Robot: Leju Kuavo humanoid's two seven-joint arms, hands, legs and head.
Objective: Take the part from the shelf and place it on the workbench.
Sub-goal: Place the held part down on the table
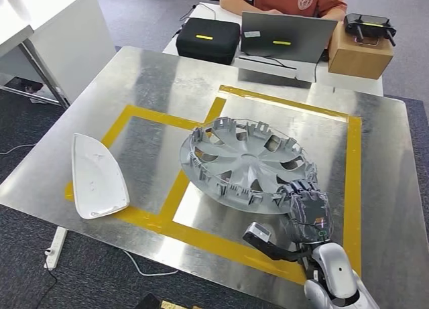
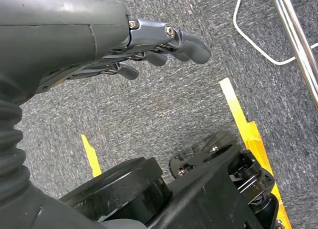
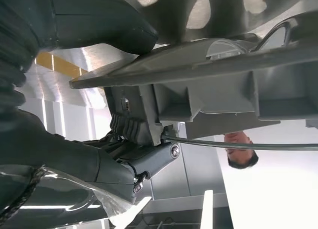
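From above, the right hand (image 1: 308, 212) grips the near rim of the hubcap (image 1: 248, 163), which is held just above the workbench (image 1: 151, 88) beside a white mirror cover (image 1: 96, 176). The left hand (image 2: 150, 45) hangs above carpet, fingers loosely apart, holding nothing. Up close, the right hand's fingers (image 3: 138, 164) clamp the rim: placing looks nearly done, and release comes next.

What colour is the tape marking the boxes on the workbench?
Yellow tape on the bare metal workbench, clearest in the head view.

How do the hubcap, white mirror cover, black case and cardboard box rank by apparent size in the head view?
1. hubcap, clearly largest.
2. white mirror cover.
3. black case and cardboard box look about alike; both sit farther from the camera, so I won't rank them against each other.
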